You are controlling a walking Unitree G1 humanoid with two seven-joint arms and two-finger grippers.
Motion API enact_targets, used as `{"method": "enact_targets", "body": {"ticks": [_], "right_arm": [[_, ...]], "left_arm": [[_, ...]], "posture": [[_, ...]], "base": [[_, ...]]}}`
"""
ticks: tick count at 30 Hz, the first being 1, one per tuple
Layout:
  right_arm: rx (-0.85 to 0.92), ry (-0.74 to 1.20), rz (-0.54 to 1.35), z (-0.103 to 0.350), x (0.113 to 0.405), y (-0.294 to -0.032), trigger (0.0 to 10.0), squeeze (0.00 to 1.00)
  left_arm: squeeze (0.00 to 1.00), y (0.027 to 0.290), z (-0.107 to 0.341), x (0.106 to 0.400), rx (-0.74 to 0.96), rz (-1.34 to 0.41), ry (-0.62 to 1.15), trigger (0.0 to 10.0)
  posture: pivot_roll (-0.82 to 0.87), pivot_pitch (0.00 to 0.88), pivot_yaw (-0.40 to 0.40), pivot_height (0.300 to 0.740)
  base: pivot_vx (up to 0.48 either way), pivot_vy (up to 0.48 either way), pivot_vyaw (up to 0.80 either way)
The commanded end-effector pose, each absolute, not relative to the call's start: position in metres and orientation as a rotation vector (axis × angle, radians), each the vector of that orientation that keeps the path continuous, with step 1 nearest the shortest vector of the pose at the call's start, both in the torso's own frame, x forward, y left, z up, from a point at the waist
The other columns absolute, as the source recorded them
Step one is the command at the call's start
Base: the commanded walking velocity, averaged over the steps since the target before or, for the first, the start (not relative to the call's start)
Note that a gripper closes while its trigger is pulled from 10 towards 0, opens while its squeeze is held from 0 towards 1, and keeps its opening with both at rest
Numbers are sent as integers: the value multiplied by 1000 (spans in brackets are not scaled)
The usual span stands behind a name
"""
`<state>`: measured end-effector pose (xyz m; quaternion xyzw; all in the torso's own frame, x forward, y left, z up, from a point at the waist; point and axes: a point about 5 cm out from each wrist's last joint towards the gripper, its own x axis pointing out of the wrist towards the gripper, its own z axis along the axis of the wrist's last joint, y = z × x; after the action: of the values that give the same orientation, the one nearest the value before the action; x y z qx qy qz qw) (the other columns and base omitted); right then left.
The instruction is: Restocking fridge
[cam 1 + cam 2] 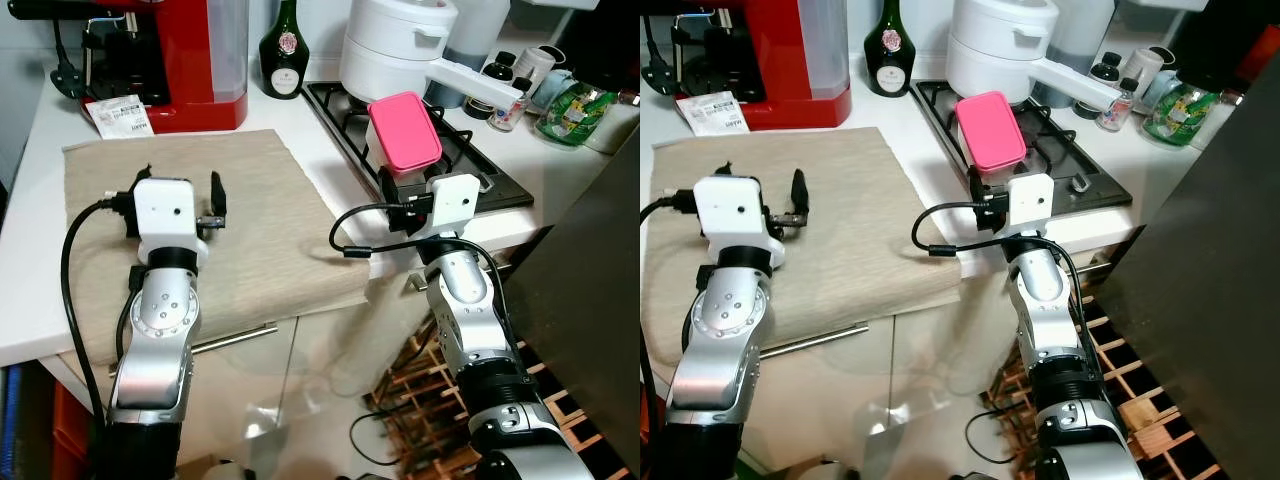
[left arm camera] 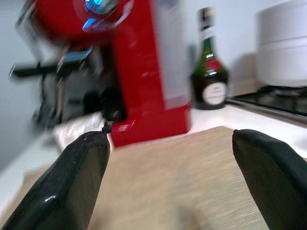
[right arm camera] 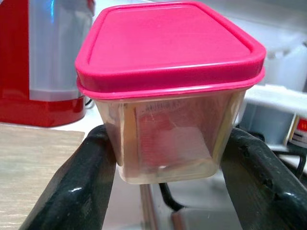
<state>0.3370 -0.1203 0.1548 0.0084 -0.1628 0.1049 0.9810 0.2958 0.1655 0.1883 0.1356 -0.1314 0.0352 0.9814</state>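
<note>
Pink-lidded container (image 1: 404,132) sits in your right gripper (image 1: 403,178), raised over the near edge of the hob (image 1: 480,172), right of the beige cloth (image 1: 260,220). Your left gripper (image 1: 180,205) hovers above that cloth, fingers spread. Left wrist view: both fingers (image 2: 72,182) wide apart, facing the red coffee machine (image 2: 144,67) and green bottle (image 2: 211,62). Right wrist view: fingers (image 3: 76,187) clamped on the clear tub.

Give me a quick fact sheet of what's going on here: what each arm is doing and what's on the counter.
Setting: kitchen counter beside a gas hob
Right gripper: fingers shut on the pink-lidded container, held above the hob's edge
Left gripper: open, holding nothing, over the beige cloth
Behind the cloth: red coffee machine, dark green bottle
On the hob: white pot
</note>
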Motion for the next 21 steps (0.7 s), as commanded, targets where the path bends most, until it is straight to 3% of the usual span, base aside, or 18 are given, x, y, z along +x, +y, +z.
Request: {"method": "enact_targets", "body": {"ticks": [1,5,12,16,21], "right_arm": [[17,-330,174,155,333,-128,0,0],[-7,-360,117,158,326,-135,0,0],[-25,-379,127,168,324,-131,0,0],[73,-260,134,160,333,-132,0,0],[62,-232,141,160,335,-130,0,0]], "left_arm": [[0,158,200,297,301,20,-317,10000],[0,161,202,302,320,-8,-304,10000],[0,155,198,308,191,-3,-278,10000],[0,147,191,314,155,5,-254,10000],[0,147,189,315,113,10,-241,10000]], "posture": [[63,0,-3,740],[44,0,58,740],[19,0,41,740],[6,0,15,740],[1,0,11,740]], "base": [[0,0,0],[0,0,0],[0,0,0],[0,0,0],[-107,0,0]]}}
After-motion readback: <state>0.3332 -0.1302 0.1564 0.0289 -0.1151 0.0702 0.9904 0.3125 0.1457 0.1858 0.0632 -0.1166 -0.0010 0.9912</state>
